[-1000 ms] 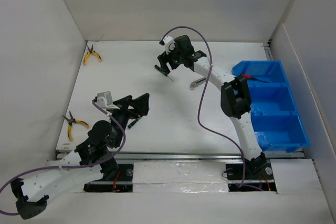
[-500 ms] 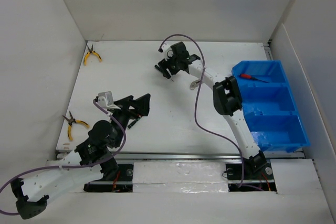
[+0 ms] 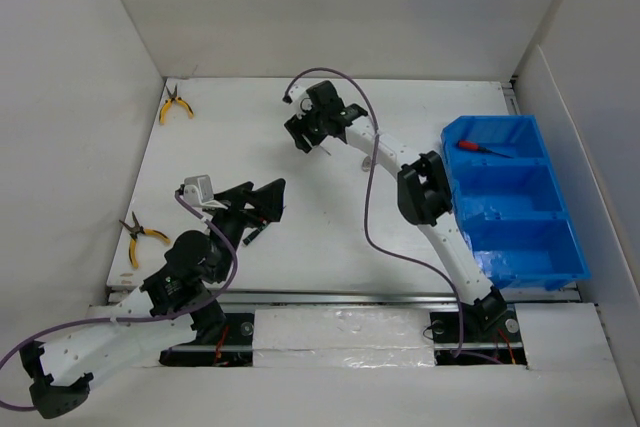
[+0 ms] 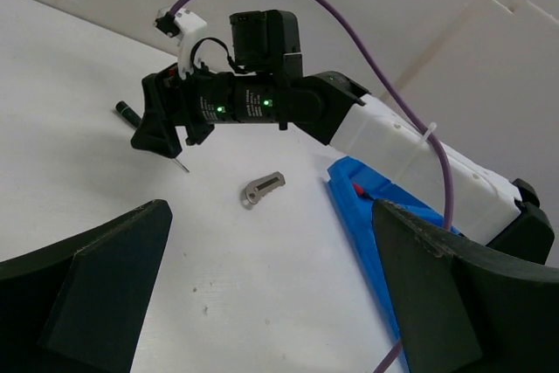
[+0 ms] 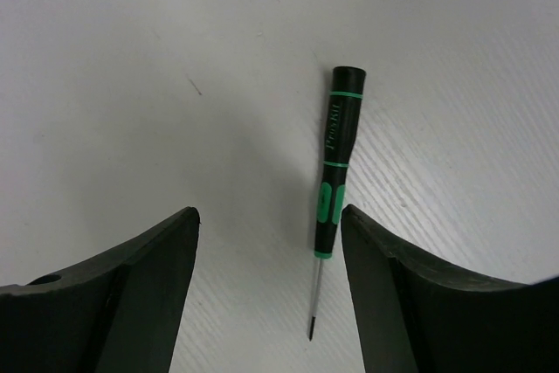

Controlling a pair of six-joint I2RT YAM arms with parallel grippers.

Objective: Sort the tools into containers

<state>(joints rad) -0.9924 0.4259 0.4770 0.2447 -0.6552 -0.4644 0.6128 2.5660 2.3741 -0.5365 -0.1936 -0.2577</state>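
Top external, bin (image 3: pixel 512 185), red screwdriver (image 3: pixel 480 148) in far compartment, left claw (image 3: pixel 267 203), right claw (image 3: pixel 303 136) spread

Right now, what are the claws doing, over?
Left claw wide open, empty. Right claw open over black-and-green slim screwdriver, not gripping. Nothing blocking it.

The slim black screwdriver with green bands (image 5: pixel 334 163) has a smooth, faintly glossy plastic handle and a thin bare-metal shaft. The white table top (image 5: pixel 454 172) looks matt, finely ridged in places. The bright blue plastic bin (image 3: pixel 515 182) is glossy. The small grey utility knife (image 4: pixel 263 189) is dull metal.
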